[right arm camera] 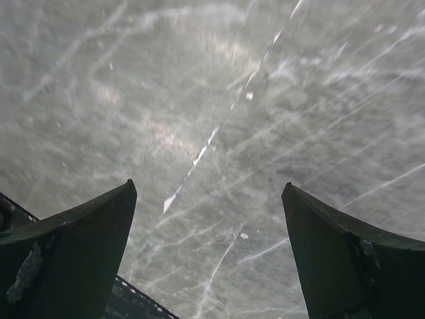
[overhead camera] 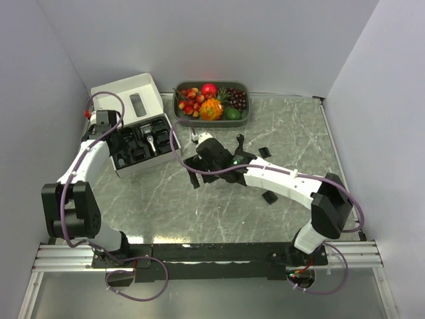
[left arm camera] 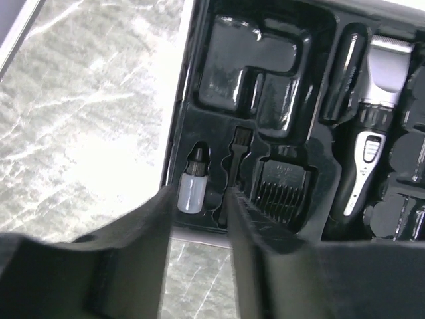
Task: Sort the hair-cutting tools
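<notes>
A white box holds a black moulded insert (left arm camera: pixel 265 60) with hair-cutting tools seated in it. These are a black-and-silver clipper (left arm camera: pixel 368 143), a comb guard (left arm camera: pixel 282 189), a slim brush (left arm camera: pixel 236 153) and a small clear bottle (left arm camera: pixel 191 193). My left gripper (left arm camera: pixel 201 203) hovers over the insert's near edge by the bottle and brush, open and holding nothing. Loose black parts lie on the marble: a pear-shaped piece (overhead camera: pixel 240 141), small pieces (overhead camera: pixel 264 151) (overhead camera: pixel 269 197) and a comb part (overhead camera: pixel 194 179). My right gripper (right arm camera: pixel 208 186) hangs wide open over bare marble, with the table's black front edge at the view's lower left.
The box's white lid (overhead camera: pixel 126 90) lies open at the back left. A grey tray of colourful fruit (overhead camera: pixel 242 118) stands at the back centre. White walls close in the table on three sides.
</notes>
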Tool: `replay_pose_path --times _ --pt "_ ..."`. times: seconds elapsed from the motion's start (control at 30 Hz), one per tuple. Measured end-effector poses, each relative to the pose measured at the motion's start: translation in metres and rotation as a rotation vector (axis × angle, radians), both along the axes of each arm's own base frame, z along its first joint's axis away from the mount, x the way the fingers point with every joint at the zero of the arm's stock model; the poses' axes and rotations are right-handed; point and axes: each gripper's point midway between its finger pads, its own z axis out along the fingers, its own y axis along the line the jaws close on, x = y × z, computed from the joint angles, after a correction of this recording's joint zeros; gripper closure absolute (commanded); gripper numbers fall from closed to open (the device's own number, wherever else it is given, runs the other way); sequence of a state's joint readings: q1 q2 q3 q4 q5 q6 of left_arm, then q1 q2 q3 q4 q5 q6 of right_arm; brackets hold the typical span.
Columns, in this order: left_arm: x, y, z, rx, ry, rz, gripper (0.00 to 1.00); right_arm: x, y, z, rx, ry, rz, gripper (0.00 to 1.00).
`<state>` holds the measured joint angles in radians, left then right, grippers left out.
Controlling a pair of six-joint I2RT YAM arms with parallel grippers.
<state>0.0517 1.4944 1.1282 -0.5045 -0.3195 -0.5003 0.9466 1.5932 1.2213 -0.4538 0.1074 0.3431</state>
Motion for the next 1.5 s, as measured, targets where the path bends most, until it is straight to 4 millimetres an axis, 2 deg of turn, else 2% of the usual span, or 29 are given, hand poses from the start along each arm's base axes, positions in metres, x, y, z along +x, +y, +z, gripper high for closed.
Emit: replay_pose_path --times 0.1,0.17,0.3,0.4,0.47,0.53,0.63,0.77,0.9,1.07,1.3,1.5 --pt "-0.005 0.003 -0.003 -0.011 0.016 0.025 0.45 0.014 0.004 0.025 0.023 -0.037 -0.025 0.0" --pt "-0.008 0.007 -0.004 -0.021 0.023 0.05 0.42 0.031 0.009 0.048 0.052 -0.07 -0.045 0.0" --pt "-0.015 0.021 -0.007 -0.047 0.031 0.118 0.38 0.083 0.015 0.09 0.116 -0.137 -0.109 0.0" --pt "-0.017 0.031 -0.008 -0.074 0.022 0.166 0.36 0.123 0.017 0.104 0.15 -0.163 -0.15 0.0" --pt "-0.017 0.035 -0.008 -0.092 0.013 0.19 0.36 0.142 0.017 0.1 0.151 -0.163 -0.164 0.0" --pt "-0.016 0.038 -0.009 -0.112 0.002 0.205 0.36 0.157 0.02 0.087 0.141 -0.149 -0.169 0.01" --pt "-0.014 0.038 -0.012 -0.146 -0.017 0.219 0.36 0.171 0.035 0.059 0.124 -0.116 -0.151 0.01" --pt "-0.011 0.029 -0.021 -0.204 -0.042 0.218 0.35 0.174 0.051 0.021 0.112 -0.059 -0.113 0.01" --pt "-0.011 0.021 -0.033 -0.258 -0.053 0.222 0.35 0.177 0.063 -0.004 0.117 -0.023 -0.085 0.01" --pt "-0.013 0.017 -0.041 -0.284 -0.057 0.234 0.35 0.187 0.079 -0.012 0.151 -0.033 -0.066 0.01" --pt "-0.013 0.015 -0.036 -0.302 -0.112 0.245 0.35 0.204 0.099 -0.017 0.192 -0.064 -0.063 0.01" --pt "-0.019 0.012 -0.043 -0.321 -0.12 0.262 0.35 0.207 0.116 -0.037 0.18 -0.063 -0.07 0.02"
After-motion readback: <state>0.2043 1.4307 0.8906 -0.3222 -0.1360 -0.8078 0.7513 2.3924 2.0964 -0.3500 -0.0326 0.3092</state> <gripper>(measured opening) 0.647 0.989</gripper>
